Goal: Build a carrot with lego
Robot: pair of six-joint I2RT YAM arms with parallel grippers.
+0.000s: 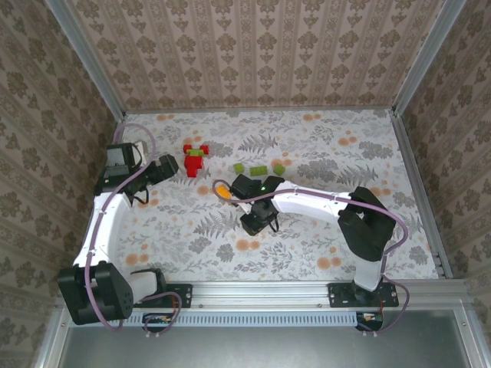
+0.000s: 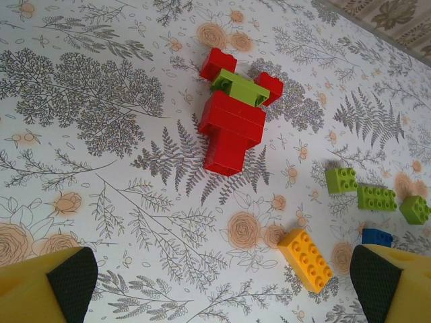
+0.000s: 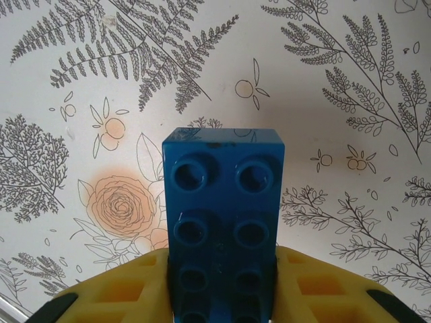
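My right gripper point(image 1: 239, 186) is shut on a blue oblong lego brick point(image 3: 224, 215), held studs toward the camera above the patterned table, between the yellow fingers point(image 3: 114, 296). An orange-yellow oblong brick point(image 1: 222, 189) lies flat on the table just left of that gripper, and it also lies ahead of my left gripper point(image 2: 306, 259). My left gripper point(image 1: 166, 170) stands open and high, with nothing between its fingertips point(image 2: 67, 282). Three green bricks point(image 1: 258, 170) lie in a row behind the right gripper. The carrot is out of view.
A joined pile of red bricks with a green brick across it point(image 2: 232, 124) lies at the back left point(image 1: 193, 161), just ahead of the left gripper. A bit of blue brick point(image 2: 377, 236) shows beside the left gripper's right finger. Walls close in the table point(image 1: 307, 253).
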